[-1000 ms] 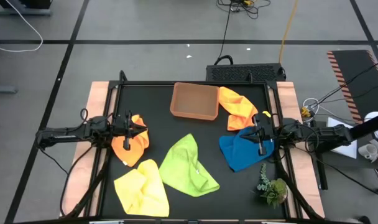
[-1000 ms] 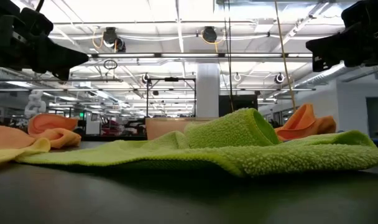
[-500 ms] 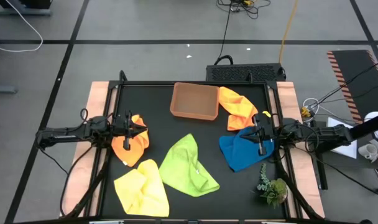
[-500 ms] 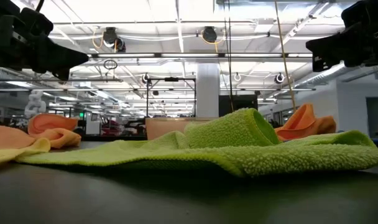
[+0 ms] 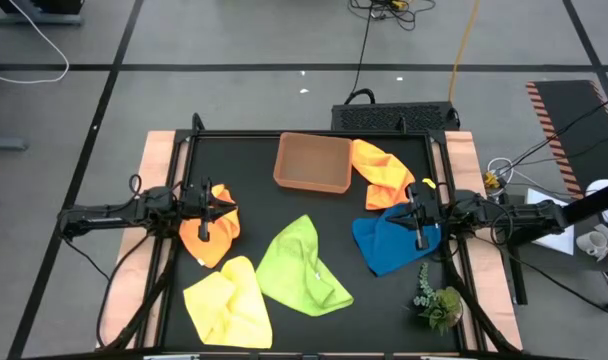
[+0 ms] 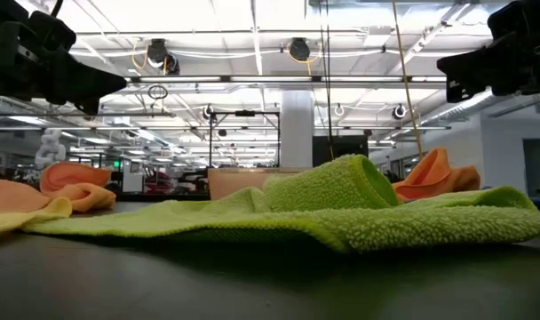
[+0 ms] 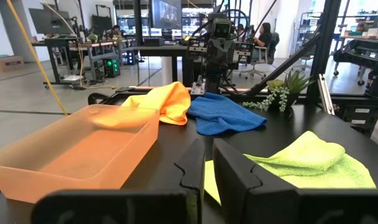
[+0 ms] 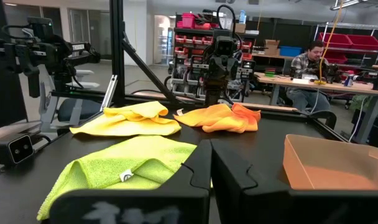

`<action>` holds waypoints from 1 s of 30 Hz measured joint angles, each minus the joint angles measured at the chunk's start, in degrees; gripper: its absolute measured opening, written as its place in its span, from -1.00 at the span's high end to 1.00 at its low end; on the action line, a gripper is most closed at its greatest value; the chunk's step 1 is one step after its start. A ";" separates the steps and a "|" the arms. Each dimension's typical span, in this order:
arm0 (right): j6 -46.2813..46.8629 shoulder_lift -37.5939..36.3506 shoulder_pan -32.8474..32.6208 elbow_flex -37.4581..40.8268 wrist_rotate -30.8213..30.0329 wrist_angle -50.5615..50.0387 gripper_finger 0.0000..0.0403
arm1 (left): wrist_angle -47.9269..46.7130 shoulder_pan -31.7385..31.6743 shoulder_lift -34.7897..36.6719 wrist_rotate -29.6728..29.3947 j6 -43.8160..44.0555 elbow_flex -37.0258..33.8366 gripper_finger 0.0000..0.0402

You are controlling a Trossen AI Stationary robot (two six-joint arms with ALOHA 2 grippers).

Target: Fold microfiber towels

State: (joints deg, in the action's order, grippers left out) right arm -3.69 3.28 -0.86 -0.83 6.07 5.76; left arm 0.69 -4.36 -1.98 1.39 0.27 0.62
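Five towels lie crumpled on the black table. One orange towel (image 5: 209, 235) lies at the left, and my left gripper (image 5: 230, 208) hangs shut above it. The blue towel (image 5: 386, 243) lies at the right, and my right gripper (image 5: 410, 222) hangs shut above it. The lime green towel (image 5: 299, 268) lies at the middle near side, the yellow towel (image 5: 227, 300) at the near left, and the second orange towel (image 5: 379, 170) beside the tray. In the low view both arms (image 6: 39, 53) (image 6: 510, 49) stay high, clear of the cloths. Each wrist view shows its own gripper (image 7: 207, 149) (image 8: 211, 146) shut and empty.
A brown tray (image 5: 312, 163) stands at the far middle of the table. A small plant sprig (image 5: 439, 302) lies at the near right corner. A person (image 8: 313, 59) sits at a desk beyond the table's left side.
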 joint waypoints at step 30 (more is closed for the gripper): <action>-0.02 0.00 0.00 -0.02 0.00 0.00 1.00 | 2.83 0.00 0.00 -3.92 -2.11 -0.09 0.81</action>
State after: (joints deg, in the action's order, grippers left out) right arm -3.70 3.28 -0.86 -0.84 6.07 5.76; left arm 3.51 -4.36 -1.98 -2.53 -1.84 0.54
